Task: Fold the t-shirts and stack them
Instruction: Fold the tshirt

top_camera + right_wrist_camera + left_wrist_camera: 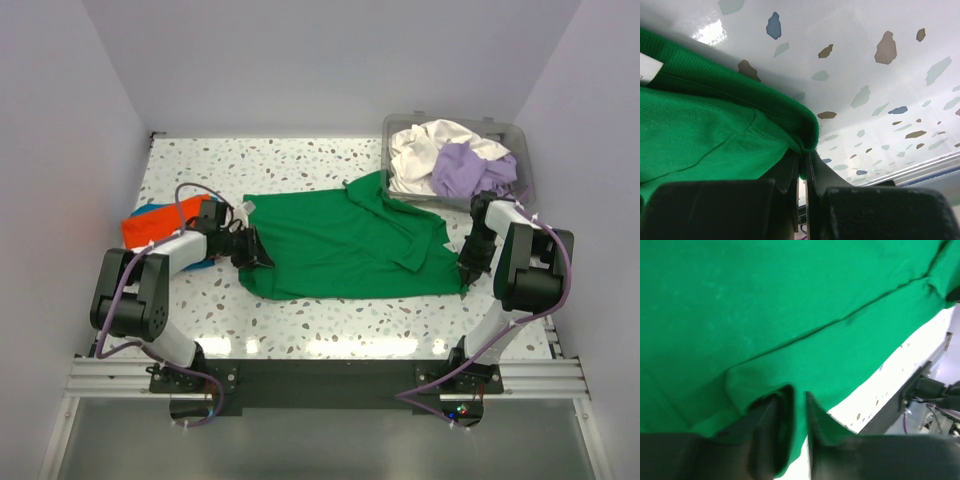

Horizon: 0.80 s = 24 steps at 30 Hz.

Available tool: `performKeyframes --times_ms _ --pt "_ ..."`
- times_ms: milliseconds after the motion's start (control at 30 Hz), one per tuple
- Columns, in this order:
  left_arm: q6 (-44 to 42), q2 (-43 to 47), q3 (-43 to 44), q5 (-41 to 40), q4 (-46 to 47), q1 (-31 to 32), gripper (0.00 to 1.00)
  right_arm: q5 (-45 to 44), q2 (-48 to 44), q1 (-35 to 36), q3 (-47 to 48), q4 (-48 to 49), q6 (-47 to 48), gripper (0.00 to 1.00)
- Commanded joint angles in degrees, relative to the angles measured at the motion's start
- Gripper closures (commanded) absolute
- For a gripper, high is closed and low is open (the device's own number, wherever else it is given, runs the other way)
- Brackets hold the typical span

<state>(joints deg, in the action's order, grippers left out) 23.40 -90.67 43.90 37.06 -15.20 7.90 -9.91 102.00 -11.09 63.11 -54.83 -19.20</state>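
Observation:
A bright green t-shirt lies spread flat in the middle of the table. My left gripper is at its left edge. In the left wrist view the jaws stand close together with a fold of the green cloth between them. My right gripper is at the shirt's right edge. In the right wrist view it is shut on the ribbed hem of the green shirt, just above the table. An orange t-shirt lies folded at the left, with a bit of blue cloth showing at its edge.
A clear plastic bin at the back right holds a crumpled white t-shirt and a lavender one. One corner of the green shirt reaches the bin's near wall. White walls close in the speckled table on three sides.

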Motion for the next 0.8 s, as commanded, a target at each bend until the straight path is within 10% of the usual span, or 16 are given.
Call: performKeyframes --times_ms 0,133,567,767 --pt "-3.01 -0.73 1.54 6.34 5.25 0.18 0.66 -0.72 -2.06 0.11 0.35 -0.98 0.74 1.00" --pt "-3.36 -1.26 0.58 10.40 5.71 0.18 0.46 -0.55 -1.80 0.11 0.43 -0.81 0.83 1.00" --pt "-9.43 2.87 -1.45 1.79 -5.89 0.27 0.41 -0.55 -1.27 0.11 0.61 -0.72 0.92 1.00" --pt "-7.85 4.10 0.04 0.04 -10.19 0.27 0.80 -0.72 -1.01 0.11 1.05 -0.81 1.01 1.00"
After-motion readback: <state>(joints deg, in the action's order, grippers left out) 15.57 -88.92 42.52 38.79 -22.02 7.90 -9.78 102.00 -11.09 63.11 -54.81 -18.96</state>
